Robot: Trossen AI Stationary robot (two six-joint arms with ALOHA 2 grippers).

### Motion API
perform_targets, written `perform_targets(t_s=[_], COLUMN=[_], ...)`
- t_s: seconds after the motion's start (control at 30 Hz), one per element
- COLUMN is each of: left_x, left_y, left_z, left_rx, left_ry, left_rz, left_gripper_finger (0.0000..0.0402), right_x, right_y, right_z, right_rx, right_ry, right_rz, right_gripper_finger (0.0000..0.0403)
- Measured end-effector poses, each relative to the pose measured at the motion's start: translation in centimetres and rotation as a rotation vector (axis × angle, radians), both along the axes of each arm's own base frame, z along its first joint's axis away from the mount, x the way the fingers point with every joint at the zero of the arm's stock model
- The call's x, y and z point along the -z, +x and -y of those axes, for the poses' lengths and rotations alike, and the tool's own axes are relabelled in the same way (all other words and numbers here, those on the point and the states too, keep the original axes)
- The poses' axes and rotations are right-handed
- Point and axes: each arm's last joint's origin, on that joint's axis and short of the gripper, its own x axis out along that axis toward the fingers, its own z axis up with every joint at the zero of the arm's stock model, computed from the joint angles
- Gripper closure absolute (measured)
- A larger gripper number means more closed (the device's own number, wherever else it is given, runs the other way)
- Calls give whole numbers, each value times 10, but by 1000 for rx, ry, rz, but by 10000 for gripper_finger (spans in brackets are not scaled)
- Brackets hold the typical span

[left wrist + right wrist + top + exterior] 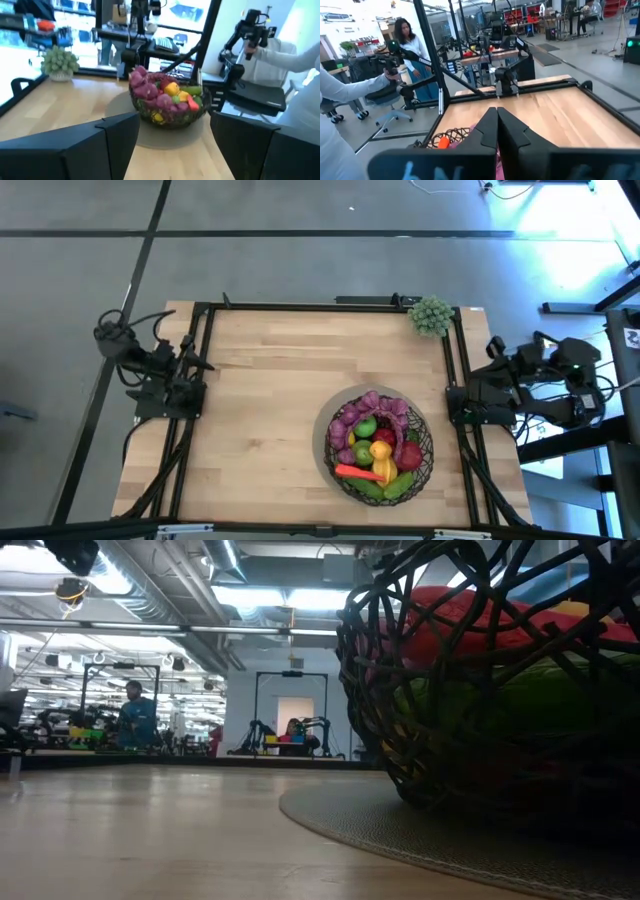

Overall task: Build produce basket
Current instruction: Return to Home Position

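The dark woven basket (376, 443) stands on a round grey mat (400, 830) at the table's near right. It holds the produce: purple grapes (378, 408), a green apple (366, 426), a yellow lemon (380, 450), an orange carrot (358, 472), a green cucumber (385, 489). The basket also shows in the left wrist view (167, 102) and the low view (490, 680). My left gripper (172, 145) is open and empty at the table's left edge. My right gripper (496, 132) is shut and empty at the right edge.
A green potted plant stands at the table's far right corner, also in the left wrist view (59, 62). A black frame (330, 305) runs along the table's edges. People stand in the room beyond the table (410, 45).
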Motion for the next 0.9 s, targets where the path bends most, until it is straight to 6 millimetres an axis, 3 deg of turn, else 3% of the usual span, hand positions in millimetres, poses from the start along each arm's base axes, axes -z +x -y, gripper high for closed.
perform_targets(t_s=[0.47, 0.9], left_x=[19, 56], left_y=[13, 34], left_z=[10, 26], left_rx=[-3, 1], left_ry=[74, 127], left_rz=[45, -3], left_gripper_finger=[165, 166], right_x=[31, 89], right_y=[52, 97], right_z=[9, 18], right_rx=[-86, -86], right_ry=[-22, -36], right_rz=[90, 127], right_gripper_finger=[403, 403])
